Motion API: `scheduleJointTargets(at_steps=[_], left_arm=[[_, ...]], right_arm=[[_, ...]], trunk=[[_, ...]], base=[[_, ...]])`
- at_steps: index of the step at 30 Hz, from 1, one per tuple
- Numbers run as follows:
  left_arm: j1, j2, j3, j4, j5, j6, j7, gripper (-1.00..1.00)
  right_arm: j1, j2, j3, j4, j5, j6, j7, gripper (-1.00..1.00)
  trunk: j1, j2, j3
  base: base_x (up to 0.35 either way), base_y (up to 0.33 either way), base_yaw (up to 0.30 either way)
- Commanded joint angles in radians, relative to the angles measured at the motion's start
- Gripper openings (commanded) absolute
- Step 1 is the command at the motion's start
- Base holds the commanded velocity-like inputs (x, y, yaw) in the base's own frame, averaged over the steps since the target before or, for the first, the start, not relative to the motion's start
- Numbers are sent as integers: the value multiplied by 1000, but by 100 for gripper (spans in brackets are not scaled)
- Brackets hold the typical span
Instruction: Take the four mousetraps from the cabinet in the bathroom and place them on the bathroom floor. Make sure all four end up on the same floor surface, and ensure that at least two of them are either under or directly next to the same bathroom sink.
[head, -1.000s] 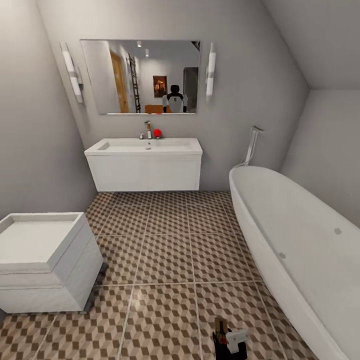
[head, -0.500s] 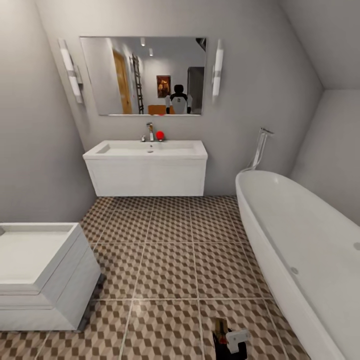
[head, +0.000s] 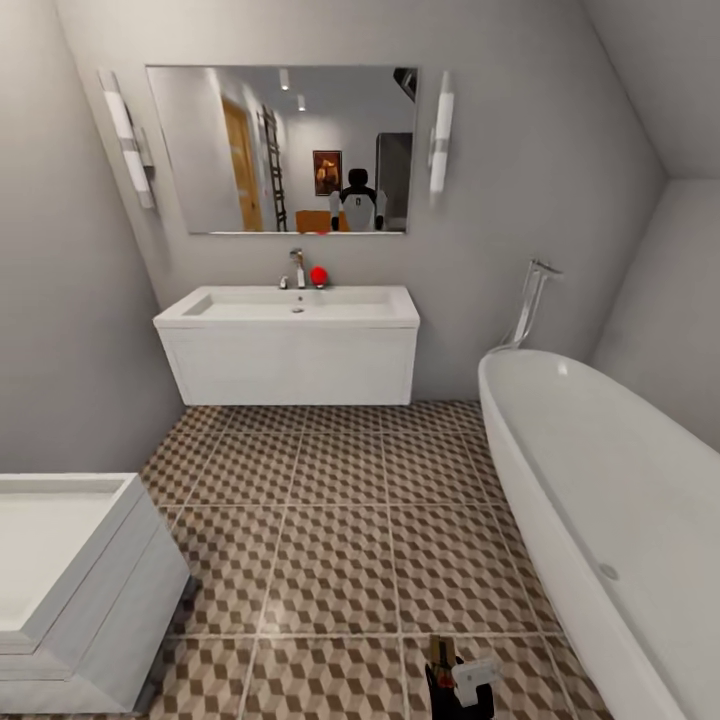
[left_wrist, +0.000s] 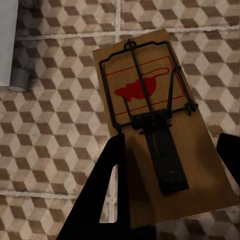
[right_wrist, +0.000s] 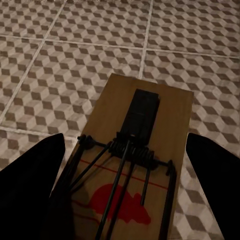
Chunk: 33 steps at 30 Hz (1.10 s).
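Each gripper is closed on one mousetrap: left gripper (left_wrist: 170, 200) on the left mousetrap (left_wrist: 155, 120), right gripper (right_wrist: 125, 200) on the right mousetrap (right_wrist: 137, 150), boards pointing lengthwise forward over the bathroom floor (head: 340, 520). The bathroom sink (head: 290, 340) lies well ahead, slightly left, favouring neither arm clearly

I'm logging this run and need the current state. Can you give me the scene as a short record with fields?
place: bathroom, floor tiled in a cube pattern
sink: wall-hung, straight ahead under a mirror
bathtub: on the right
left gripper: holds a mousetrap above the floor
right gripper: holds a second mousetrap
traps on floor: none seen yet
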Motion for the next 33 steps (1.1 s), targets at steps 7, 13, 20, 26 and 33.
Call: scheduleJointTargets(at_steps=[7, 13, 20, 26, 33], left_arm=[[-1, 0, -9, 1, 8, -3, 5, -100], [-1, 0, -9, 1, 8, -3, 5, -100], [-1, 0, -9, 1, 8, -3, 5, -100], [-1, 0, -9, 1, 8, -3, 5, -100], [-1, 0, -9, 1, 8, -3, 5, -100]], right_arm=[[-1, 0, 3, 1, 0, -3, -2, -100], [-1, 0, 3, 1, 0, -3, -2, -100], [-1, 0, 3, 1, 0, -3, -2, -100], [-1, 0, 3, 1, 0, -3, -2, -100], [-1, 0, 3, 1, 0, -3, -2, -100]], trunk=[[0, 0, -1], [0, 0, -1], [0, 0, -1], [0, 0, -1], [0, 0, -1]], base=[[304, 0, 0], [304, 0, 0], [304, 0, 0], [304, 0, 0], [304, 0, 0]])
